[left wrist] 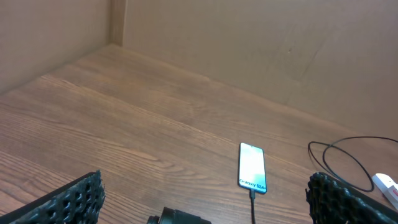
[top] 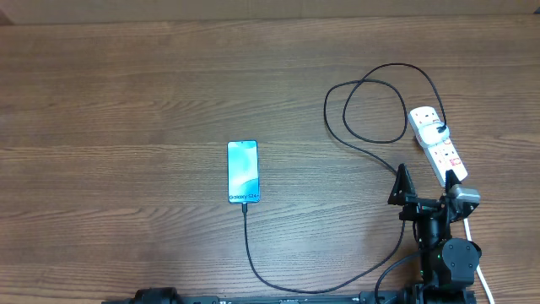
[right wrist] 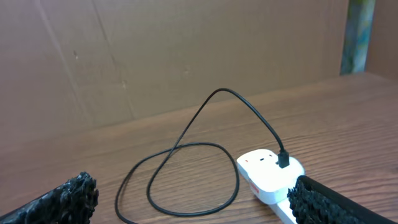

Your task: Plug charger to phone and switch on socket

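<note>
The phone (top: 243, 171) lies flat at the table's middle with its screen lit. The charger (top: 253, 253), a thin black cable, has its tip in the phone's near end (left wrist: 252, 194). It runs toward the front edge, then right and up into loops (top: 371, 110), and its black plug (right wrist: 283, 159) stands in the far end of the white socket (top: 435, 142). My right gripper (top: 428, 181) hovers open just short of the socket's near end, one finger (right wrist: 329, 200) overlapping the socket (right wrist: 268, 178). My left gripper (left wrist: 205, 186) is open and low near the front edge, well short of the phone (left wrist: 252, 167).
Brown cardboard walls (left wrist: 249, 43) close off the back and sides. The cable loop (right wrist: 180, 180) lies left of the socket. The socket's white cord (top: 483, 274) trails to the front right beside the right arm (top: 447, 253). Red switches (top: 449, 159) show on the strip; their position is unreadable.
</note>
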